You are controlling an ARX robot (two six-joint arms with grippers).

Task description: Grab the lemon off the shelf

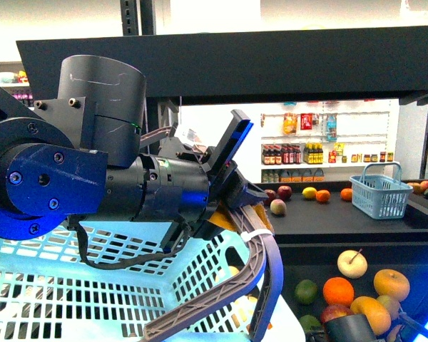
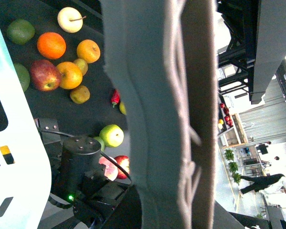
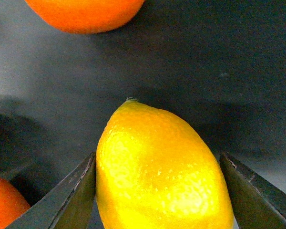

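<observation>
The lemon [image 3: 162, 171] is bright yellow and oval. It sits between the two dark fingers [image 3: 71, 200] of my right gripper [image 3: 162, 195], which is shut on it just above the shelf's dark tray [image 3: 205, 71]. In the front view the black shelf [image 1: 235, 60] spans the top, and the lemon is hidden there. My left gripper [image 1: 232, 206] is shut on the grey-brown basket handle [image 1: 260, 249]. That handle [image 2: 167, 114] fills the left wrist view. My right arm [image 2: 81, 162] shows there as a dark body over the fruit.
Oranges [image 3: 81, 12] lie close to the lemon. The lower tray holds a pile of oranges [image 1: 338, 291], apples [image 1: 352, 263] and green fruit [image 1: 306, 291]. A light blue basket [image 1: 71, 299] hangs below my left arm. A small blue basket [image 1: 381, 191] stands on the middle tray.
</observation>
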